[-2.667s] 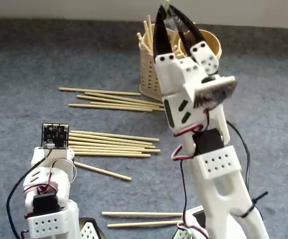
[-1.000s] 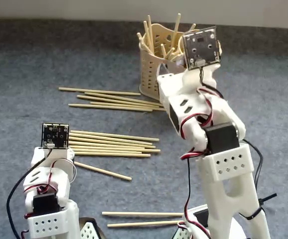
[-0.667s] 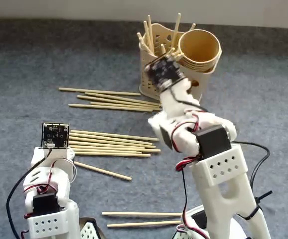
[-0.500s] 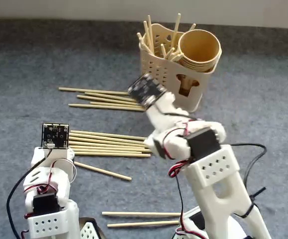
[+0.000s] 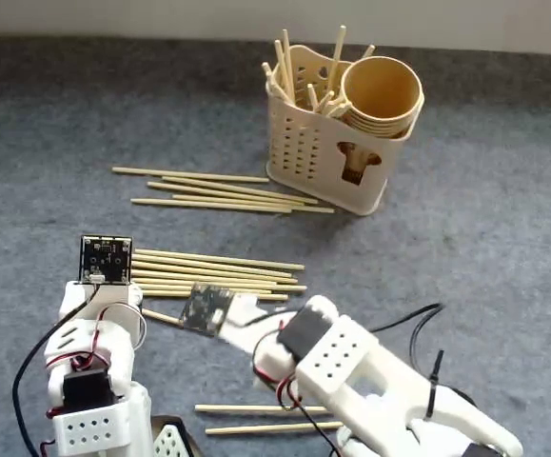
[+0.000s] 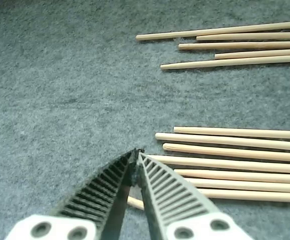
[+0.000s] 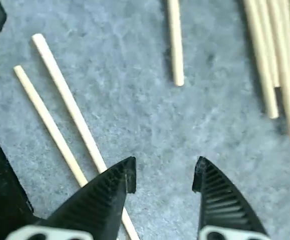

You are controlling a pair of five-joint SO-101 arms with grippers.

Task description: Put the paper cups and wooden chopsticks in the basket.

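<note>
The cream basket (image 5: 327,152) stands at the back with stacked paper cups (image 5: 382,93) and several wooden chopsticks (image 5: 289,62) upright in it. Loose chopsticks lie on the grey carpet: a far bundle (image 5: 218,190), a middle bundle (image 5: 213,274) and a front pair (image 5: 275,417). My right arm (image 5: 332,367) is folded low over the carpet. Its gripper (image 7: 165,175) is open, hovering just beside the front pair (image 7: 64,120), with one single chopstick (image 7: 175,40) and the middle bundle (image 7: 280,65) beyond. My left gripper (image 6: 136,152) is shut and empty at the near end of the middle bundle (image 6: 225,160).
The left arm (image 5: 94,362) stands at the front left, its camera board (image 5: 106,259) facing the chopsticks. Black cables (image 5: 418,324) trail from the right arm. Open carpet (image 5: 503,238) lies to the right of the basket.
My right arm has swung down from above the basket to low over the carpet near the front chopsticks. The basket now stands uncovered. The left arm has not moved.
</note>
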